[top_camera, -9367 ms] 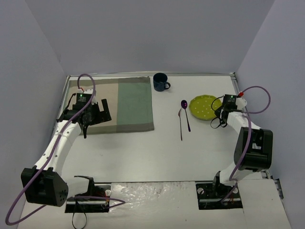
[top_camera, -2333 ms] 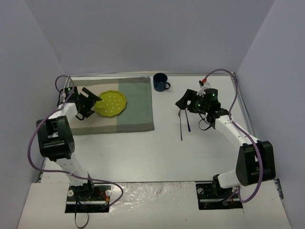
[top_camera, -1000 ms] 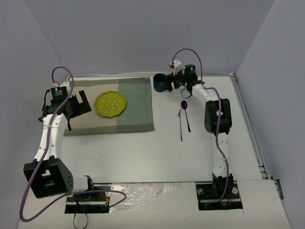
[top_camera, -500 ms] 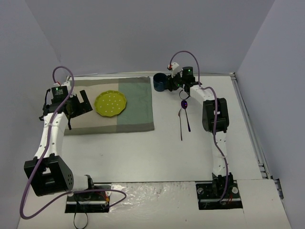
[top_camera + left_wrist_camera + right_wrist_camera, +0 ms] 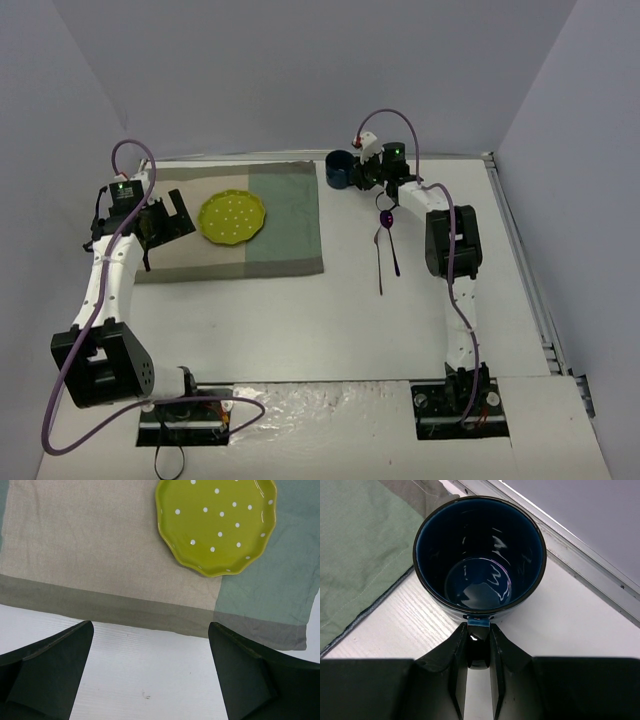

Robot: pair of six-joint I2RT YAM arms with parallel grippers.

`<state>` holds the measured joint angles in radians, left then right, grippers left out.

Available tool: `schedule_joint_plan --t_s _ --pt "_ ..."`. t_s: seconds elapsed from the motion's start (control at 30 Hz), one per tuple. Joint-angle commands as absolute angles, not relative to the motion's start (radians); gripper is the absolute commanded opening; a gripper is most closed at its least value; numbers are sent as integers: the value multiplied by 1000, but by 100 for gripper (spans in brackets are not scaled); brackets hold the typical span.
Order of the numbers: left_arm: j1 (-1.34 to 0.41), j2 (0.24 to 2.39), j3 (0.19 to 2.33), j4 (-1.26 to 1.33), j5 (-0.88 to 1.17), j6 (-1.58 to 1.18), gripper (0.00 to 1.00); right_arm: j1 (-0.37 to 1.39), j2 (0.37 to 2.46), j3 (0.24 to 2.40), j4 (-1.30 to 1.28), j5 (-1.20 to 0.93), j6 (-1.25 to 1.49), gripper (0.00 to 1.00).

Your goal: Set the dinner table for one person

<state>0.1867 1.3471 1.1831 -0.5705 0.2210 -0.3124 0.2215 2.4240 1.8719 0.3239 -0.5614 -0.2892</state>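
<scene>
The white dinner table (image 5: 300, 320) holds a beige and green placemat (image 5: 285, 215) at the back left. A yellow-green dotted plate (image 5: 232, 217) lies on the placemat, also in the left wrist view (image 5: 217, 522). My left gripper (image 5: 165, 222) (image 5: 150, 680) is open and empty, just left of the plate. A dark blue mug (image 5: 339, 170) (image 5: 479, 555) stands upright at the back, beside the placemat's corner. My right gripper (image 5: 366, 175) (image 5: 479, 645) is shut on the mug's handle (image 5: 479, 650). A purple spoon (image 5: 388, 235) and a thin dark utensil (image 5: 379, 262) lie mid-table.
The table's metal rim (image 5: 580, 565) runs just behind the mug. Grey walls close in the back and both sides. The placemat's edge (image 5: 150, 617) lies just ahead of my left fingers. The arm bases stand at the near edge.
My right gripper has closed on the mug's handle and shifted the mug slightly right. The left arm has moved and is now beside the plate.
</scene>
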Motion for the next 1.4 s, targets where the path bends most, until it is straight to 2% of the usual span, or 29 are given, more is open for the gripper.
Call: schedule_joint_plan --t_s 0.0,0.33,0.77,1.37 --pt "196 1331 1204 -525 236 -325 97 257 2228 1847 530 -569 -272 0" --pt "195 1326 1203 -523 237 -328 97 356 2185 1835 633 -563 -260 0" --pt "196 1325 1198 -520 242 -333 97 443 2346 1958 686 -518 -226 0" --pt "196 1333 1197 -520 242 -336 97 454 2534 2152 617 -384 -252 0"
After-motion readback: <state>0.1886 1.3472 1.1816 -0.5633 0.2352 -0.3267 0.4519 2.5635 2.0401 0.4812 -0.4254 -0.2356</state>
